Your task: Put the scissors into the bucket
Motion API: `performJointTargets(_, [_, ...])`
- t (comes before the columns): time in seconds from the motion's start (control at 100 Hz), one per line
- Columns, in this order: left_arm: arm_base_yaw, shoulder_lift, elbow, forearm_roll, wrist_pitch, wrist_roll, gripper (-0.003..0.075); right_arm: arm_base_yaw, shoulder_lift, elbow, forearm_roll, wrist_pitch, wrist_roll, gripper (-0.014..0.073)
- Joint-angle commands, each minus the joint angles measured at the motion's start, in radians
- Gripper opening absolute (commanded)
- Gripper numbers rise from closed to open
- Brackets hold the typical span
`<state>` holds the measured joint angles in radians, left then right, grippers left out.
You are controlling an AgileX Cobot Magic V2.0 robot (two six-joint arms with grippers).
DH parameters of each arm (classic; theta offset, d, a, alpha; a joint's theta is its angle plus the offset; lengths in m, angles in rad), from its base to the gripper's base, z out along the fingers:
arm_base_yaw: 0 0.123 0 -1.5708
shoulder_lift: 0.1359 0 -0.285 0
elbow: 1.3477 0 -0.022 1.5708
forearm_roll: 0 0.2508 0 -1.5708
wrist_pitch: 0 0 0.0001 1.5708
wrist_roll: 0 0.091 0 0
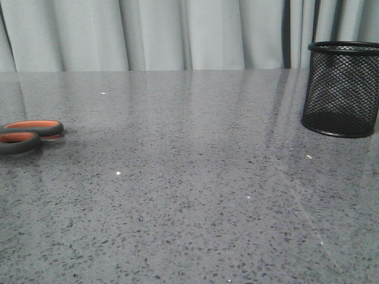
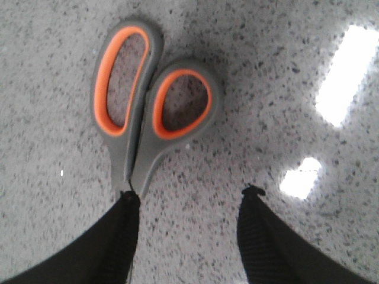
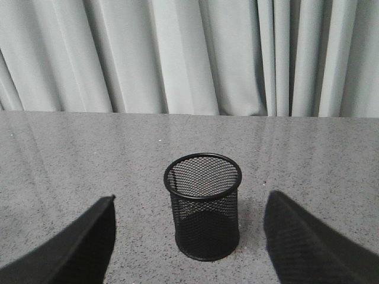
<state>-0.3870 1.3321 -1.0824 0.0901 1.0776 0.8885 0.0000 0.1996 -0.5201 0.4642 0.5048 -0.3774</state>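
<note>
I see one pair of scissors (image 1: 26, 135) lying flat on the grey speckled table (image 1: 189, 195), hard against the left edge of the front view, so only the two orange-lined loops show there and the blades run out of frame. One bucket (image 1: 341, 89) stands upright far to the right, near the table's back edge, partly cut by the right edge of the frame. The two are well apart, with a broad stretch of bare tabletop between them; a grey curtain (image 1: 177, 32) hangs behind the far edge.

From my left wrist camera, the left gripper (image 2: 190, 198) sits over the scissors (image 2: 148, 100), jaws part open and holding nothing. One fingertip (image 2: 127, 204) is at the neck where the two handles meet; I cannot tell whether it touches. The other finger is over bare table.

From my right wrist camera, the right gripper (image 3: 189, 204) faces the bucket (image 3: 203, 204), jaws wide apart and gripping nothing. The bucket appears between the two fingers. Its mesh looks empty inside.
</note>
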Motion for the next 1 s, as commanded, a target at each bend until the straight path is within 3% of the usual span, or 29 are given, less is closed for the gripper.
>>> performJointTargets(0.0, [0.007,0.000,-0.041,-0.031,-0.015,0.043,0.0356,0.012,0.022,-0.033,0.017,-0.079,-0.011,0.0478])
performJointTargets(0.26, [0.148,0.029,-0.041,-0.215,0.036,0.450,0.0356,0.044,0.022,-0.033,0.017,-0.083,-0.011,0.0478])
performJointTargets(0.43, [0.226,0.048,-0.045,-0.268,0.031,0.516,0.0356,0.062,0.022,-0.033,0.017,-0.101,-0.011,0.0478])
performJointTargets(0.83, [0.224,0.176,-0.141,-0.268,0.004,0.518,0.0359,0.080,0.022,-0.033,0.017,-0.123,-0.011,0.0478])
performJointTargets(0.99, [0.224,0.229,-0.210,-0.304,0.052,0.516,0.0359,0.080,0.022,-0.033,0.017,-0.123,-0.011,0.0478])
